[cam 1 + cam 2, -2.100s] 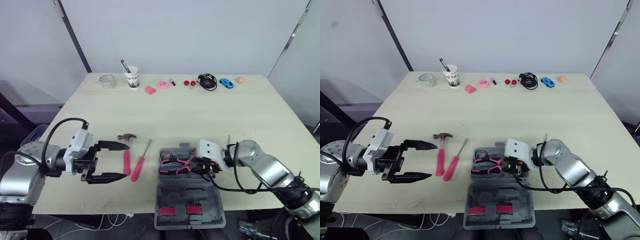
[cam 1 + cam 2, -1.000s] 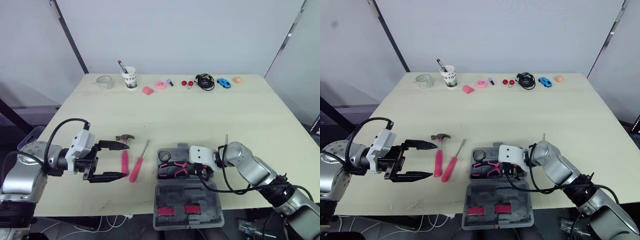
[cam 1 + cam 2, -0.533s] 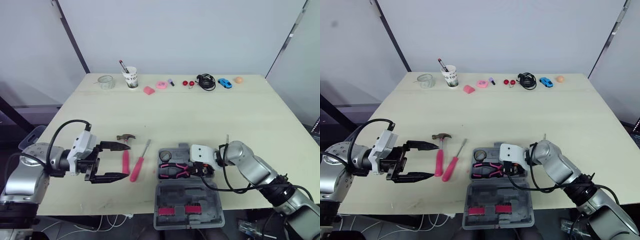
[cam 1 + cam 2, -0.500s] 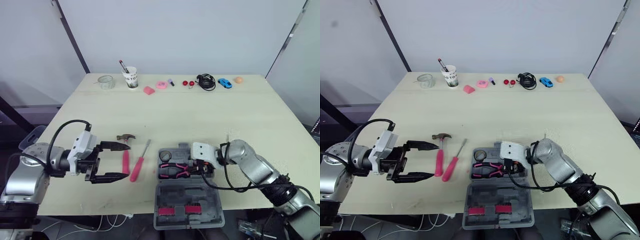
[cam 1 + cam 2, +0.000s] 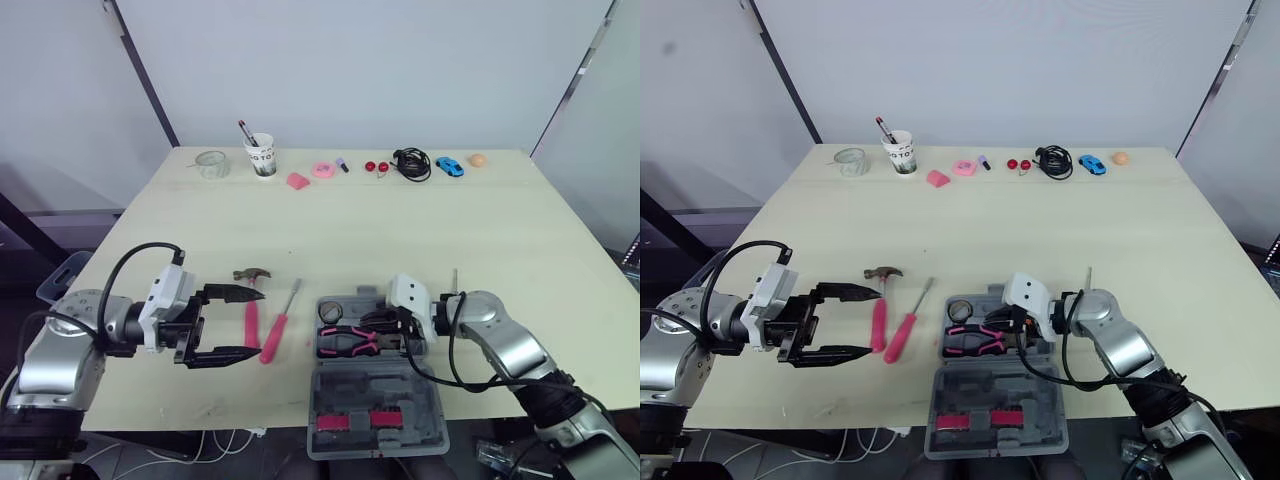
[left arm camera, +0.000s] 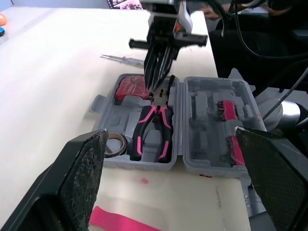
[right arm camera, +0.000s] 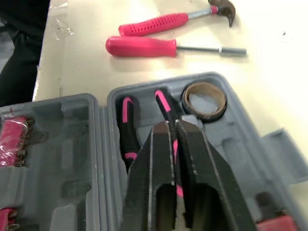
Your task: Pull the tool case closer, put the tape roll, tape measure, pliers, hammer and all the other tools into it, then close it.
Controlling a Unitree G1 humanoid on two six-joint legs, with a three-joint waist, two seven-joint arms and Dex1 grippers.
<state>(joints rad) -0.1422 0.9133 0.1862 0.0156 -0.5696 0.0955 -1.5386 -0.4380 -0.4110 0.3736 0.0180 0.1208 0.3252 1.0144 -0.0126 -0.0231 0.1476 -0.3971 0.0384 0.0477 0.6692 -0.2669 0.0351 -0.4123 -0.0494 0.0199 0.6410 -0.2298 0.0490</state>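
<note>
The grey tool case (image 5: 432,388) lies open at the table's front edge, lid half toward me. Its base holds the pink-handled pliers (image 5: 349,340), a tape roll (image 5: 330,313) and a red tape measure (image 6: 130,86). My right gripper (image 7: 173,126) is shut with nothing in it, its tips just over the pliers' head. Left of the case lie the pink hammer (image 5: 250,308) and a pink screwdriver (image 5: 276,325). My left gripper (image 5: 258,321) stands wide open, its fingertips close to the hammer's handle. A thin metal tool (image 5: 455,279) lies right of the case.
Along the far edge stand a glass (image 5: 211,163), a paper cup with pens (image 5: 264,157), small pink items (image 5: 322,170), red balls (image 5: 377,166), a black cable (image 5: 413,163), a blue toy car (image 5: 451,166) and an orange ball (image 5: 478,159).
My right gripper stayed over the pliers in the case and closed. The left gripper has stayed open by the hammer.
</note>
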